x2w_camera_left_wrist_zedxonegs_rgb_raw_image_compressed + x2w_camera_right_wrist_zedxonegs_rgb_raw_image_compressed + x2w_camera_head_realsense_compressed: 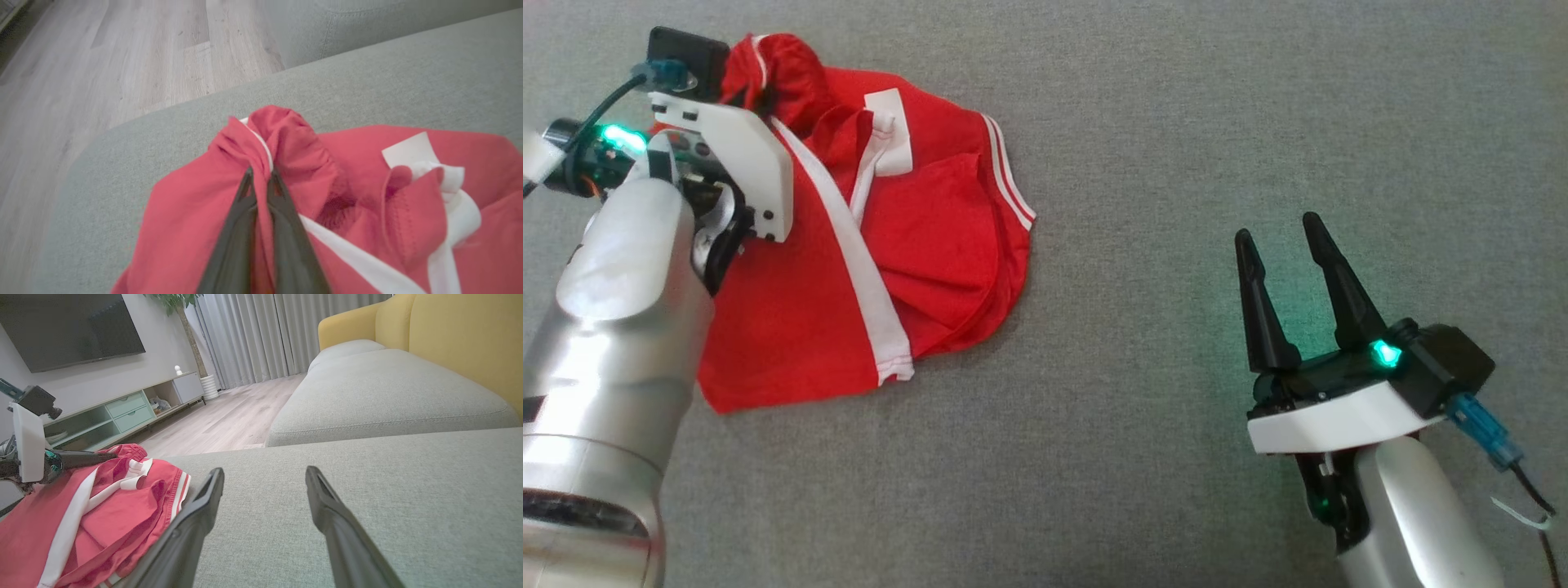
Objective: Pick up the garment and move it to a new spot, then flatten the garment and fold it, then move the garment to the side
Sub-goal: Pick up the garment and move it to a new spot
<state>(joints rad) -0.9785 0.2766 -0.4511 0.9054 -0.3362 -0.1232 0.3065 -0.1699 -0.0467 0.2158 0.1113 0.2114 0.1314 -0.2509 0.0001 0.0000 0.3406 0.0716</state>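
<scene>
The garment (915, 237) is a red piece of clothing with white stripes and a white label, lying crumpled on the grey cushion (1176, 122) at the left of the head view. My left gripper (261, 173) is shut on a bunched fold at the garment's (367, 196) far edge, with red cloth pinched between the two dark fingers. In the right wrist view the left gripper's fingers (81, 458) reach into the raised fold of the garment (114, 506). My right gripper (1278, 237) stands open over bare cushion, well to the right of the garment, holding nothing. Its own view shows the right gripper (264, 475) with fingers wide apart.
The grey cushion's edge (135, 122) drops to a wooden floor (102, 61) just beyond the gripped fold. A second grey seat (380, 392) with a yellow backrest (461, 330) lies ahead of the right gripper. A TV cabinet (122, 412) stands across the room.
</scene>
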